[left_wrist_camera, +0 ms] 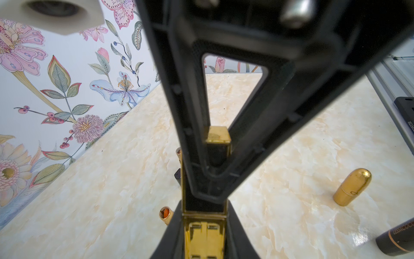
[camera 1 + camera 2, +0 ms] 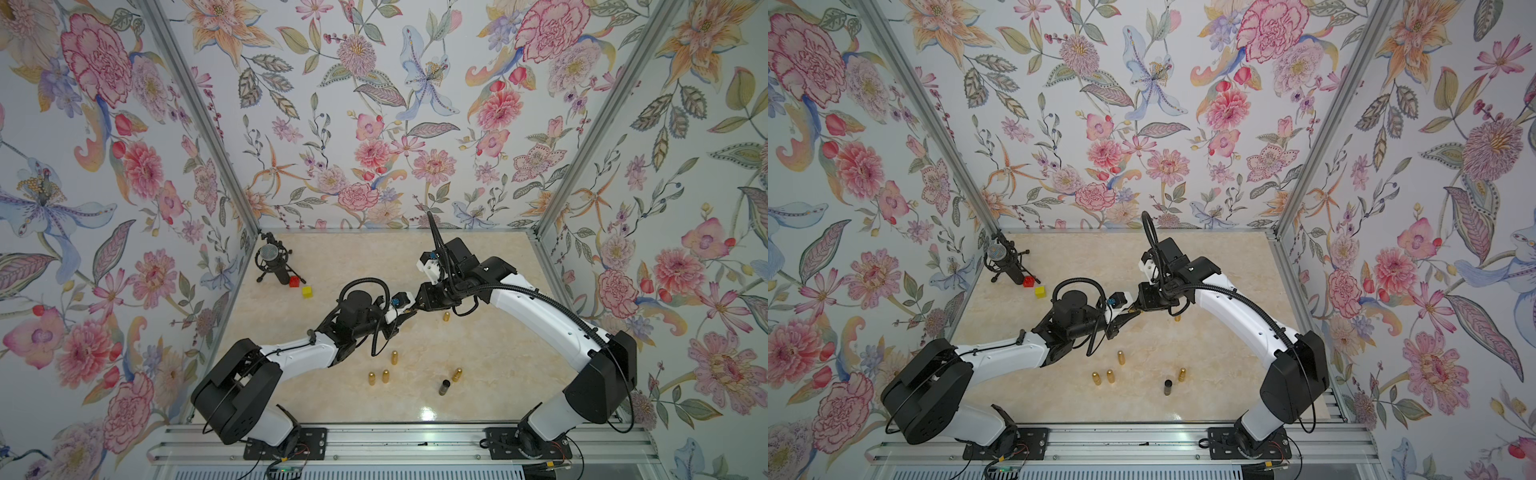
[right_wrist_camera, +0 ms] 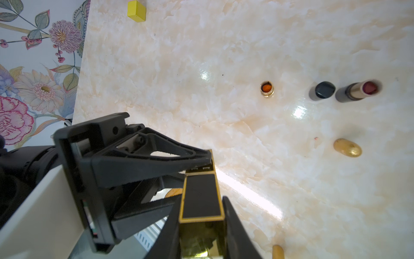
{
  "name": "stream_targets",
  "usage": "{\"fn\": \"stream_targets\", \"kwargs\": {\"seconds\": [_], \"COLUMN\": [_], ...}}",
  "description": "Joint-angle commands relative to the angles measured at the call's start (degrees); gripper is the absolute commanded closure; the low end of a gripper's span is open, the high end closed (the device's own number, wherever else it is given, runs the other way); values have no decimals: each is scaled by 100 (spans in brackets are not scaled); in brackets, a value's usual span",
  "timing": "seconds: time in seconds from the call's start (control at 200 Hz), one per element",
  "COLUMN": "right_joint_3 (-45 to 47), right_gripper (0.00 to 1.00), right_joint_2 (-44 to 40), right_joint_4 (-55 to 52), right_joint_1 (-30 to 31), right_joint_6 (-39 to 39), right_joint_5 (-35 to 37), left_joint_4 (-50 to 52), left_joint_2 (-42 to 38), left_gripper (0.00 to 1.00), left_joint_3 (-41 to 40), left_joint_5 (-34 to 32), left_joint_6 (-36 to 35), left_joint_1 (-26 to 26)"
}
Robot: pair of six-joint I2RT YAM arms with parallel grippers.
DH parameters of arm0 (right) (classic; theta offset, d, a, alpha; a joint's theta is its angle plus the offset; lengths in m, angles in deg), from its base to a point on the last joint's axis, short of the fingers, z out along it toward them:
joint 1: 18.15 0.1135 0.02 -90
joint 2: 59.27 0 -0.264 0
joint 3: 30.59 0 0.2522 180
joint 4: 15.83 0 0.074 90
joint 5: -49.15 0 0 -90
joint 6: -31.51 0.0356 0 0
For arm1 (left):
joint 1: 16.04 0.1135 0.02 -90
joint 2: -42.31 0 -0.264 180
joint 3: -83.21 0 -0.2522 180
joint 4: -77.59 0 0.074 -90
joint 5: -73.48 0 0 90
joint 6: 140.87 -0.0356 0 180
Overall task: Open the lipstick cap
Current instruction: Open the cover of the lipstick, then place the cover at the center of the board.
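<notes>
Two grips on square black-and-gold lipstick (image 1: 217, 135), held mid-air above cream marble bench (image 3: 246, 56): left end effector (image 1: 204, 219) clamped on gold base (image 1: 205, 237), right end effector (image 3: 201, 210) clamped on black cap (image 3: 201, 197). We pull straight apart along axis, no bending.

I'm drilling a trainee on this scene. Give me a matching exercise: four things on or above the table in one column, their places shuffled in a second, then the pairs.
Things
1. square lipstick
2. microphone
3. red block
4. black tube

Places
A. near the front edge, beside a gold bullet-shaped lipstick
B. above the table, clamped by the fingers of the left gripper and right gripper
C. far corner on the robot's left
D. next to the yellow block

Pairs: 1-B, 2-C, 3-D, 4-A
</notes>
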Motion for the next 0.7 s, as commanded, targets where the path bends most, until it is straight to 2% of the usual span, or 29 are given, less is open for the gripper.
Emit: {"fn": "stream_targets", "kwargs": {"seconds": [0.0, 0.27, 0.375, 0.52, 0.695], "right_joint_3": [5, 56, 300, 712, 1085], "right_gripper": [84, 84, 85, 84, 84], "right_joint_2": [-367, -590, -699, -791, -386], "right_joint_4": [180, 206, 206, 184, 114], "right_joint_1": [-239, -473, -617, -692, -190], "right_joint_6": [274, 350, 334, 320, 212], "right_joint_5": [-41, -196, -129, 382, 1230], "left_joint_4": [64, 204, 88, -113, -396], "left_joint_2": [-61, -146, -291, -502, -711], "left_gripper": [100, 100, 100, 100, 100], "left_joint_3": [-194, -316, -406, -573, -733], "left_joint_5": [-202, -284, -281, -324, -297], "left_joint_6": [-29, -29, 188, 314, 515], "left_joint_1": [55, 176, 213, 315, 354]}}
